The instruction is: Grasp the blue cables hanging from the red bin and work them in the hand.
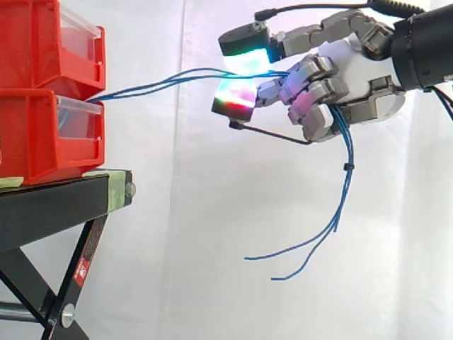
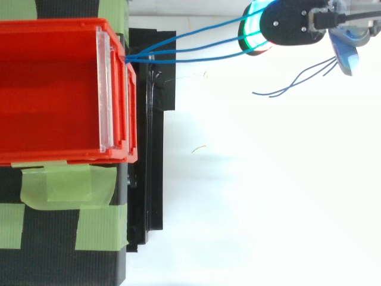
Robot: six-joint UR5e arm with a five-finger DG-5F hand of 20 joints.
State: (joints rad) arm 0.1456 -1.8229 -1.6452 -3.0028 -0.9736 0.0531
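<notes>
Blue cables (image 1: pixel 163 80) within curled robot hand (image 1: pixel 354 67), loose ends below it in side view.

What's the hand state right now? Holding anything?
Hand: shut on the blue cables, fingers curled round them; the cables run back to the red bin, with loose ends hanging below the hand.
</notes>
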